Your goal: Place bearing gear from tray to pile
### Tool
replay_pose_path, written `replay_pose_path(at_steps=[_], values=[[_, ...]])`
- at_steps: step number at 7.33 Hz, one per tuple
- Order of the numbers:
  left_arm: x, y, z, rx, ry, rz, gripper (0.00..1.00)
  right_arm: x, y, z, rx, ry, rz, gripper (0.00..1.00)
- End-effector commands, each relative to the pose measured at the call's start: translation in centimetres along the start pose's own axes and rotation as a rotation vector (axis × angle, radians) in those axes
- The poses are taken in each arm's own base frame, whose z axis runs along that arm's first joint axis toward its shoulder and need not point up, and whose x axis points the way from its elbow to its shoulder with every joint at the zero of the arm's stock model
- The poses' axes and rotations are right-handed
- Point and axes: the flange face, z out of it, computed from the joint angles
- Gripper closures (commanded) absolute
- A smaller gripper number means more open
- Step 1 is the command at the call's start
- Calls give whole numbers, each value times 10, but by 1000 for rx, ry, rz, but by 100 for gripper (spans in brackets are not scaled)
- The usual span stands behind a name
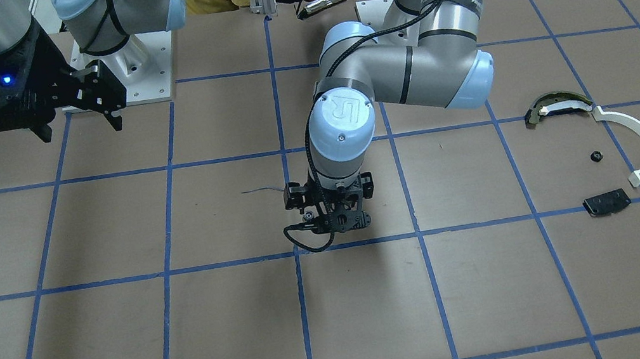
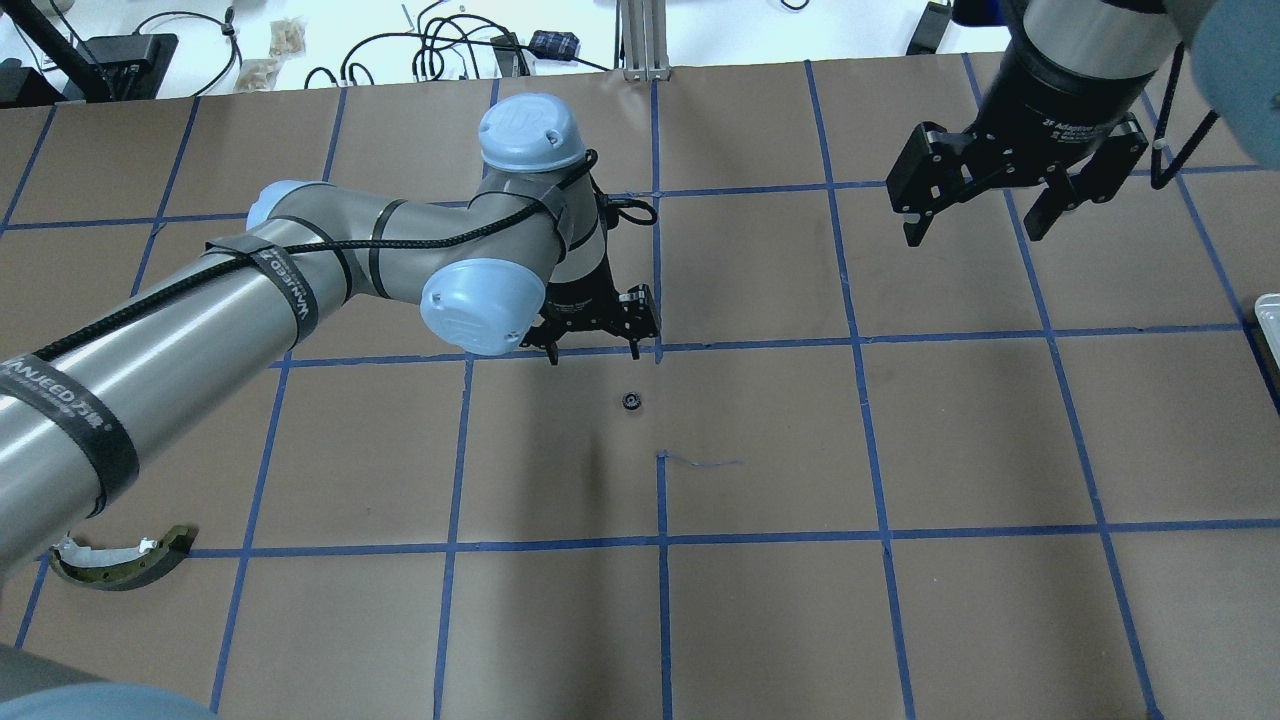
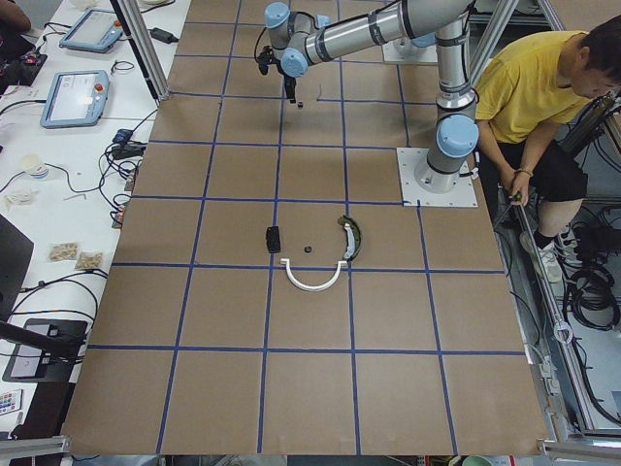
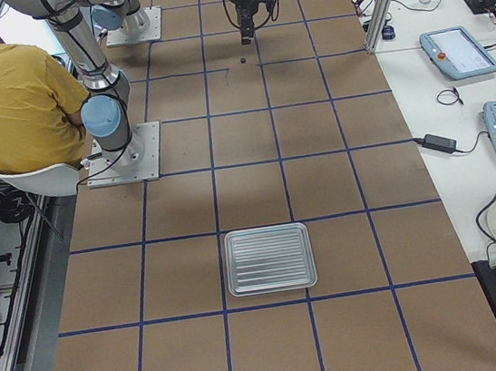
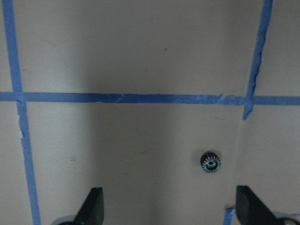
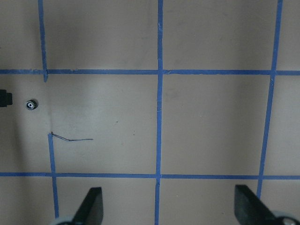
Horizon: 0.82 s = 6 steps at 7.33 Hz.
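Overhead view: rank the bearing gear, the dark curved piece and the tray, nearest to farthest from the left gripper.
From the left gripper:
1. bearing gear, right beside it, at the view's centre.
2. dark curved piece, far off at the lower left.
3. tray, only a sliver at the right edge.

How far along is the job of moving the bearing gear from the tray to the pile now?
Done: the bearing gear is out of the tray and lies on the table, mid-way. In hand: the left gripper, open, hovers near it without gripping; the right gripper is open and empty. Left: grip the gear and carry it to the pile.
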Motion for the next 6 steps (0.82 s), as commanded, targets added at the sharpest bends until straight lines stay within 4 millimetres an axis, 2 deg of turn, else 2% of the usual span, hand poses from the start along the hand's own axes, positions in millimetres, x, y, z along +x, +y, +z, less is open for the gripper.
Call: replay_pose_path(at_steps=[1, 4, 5, 6], values=[[22, 9, 34, -22, -14, 49, 0, 1, 0, 1, 0, 1, 2, 0], [23, -1, 55, -17, -10, 51, 3, 1, 0, 1, 0, -1, 2, 0], [23, -2, 62, -25, -16, 53, 13, 1, 0, 1, 0, 1, 3, 0], [23, -4, 65, -27, -20, 55, 15, 1, 0, 1, 0, -1, 3, 0]])
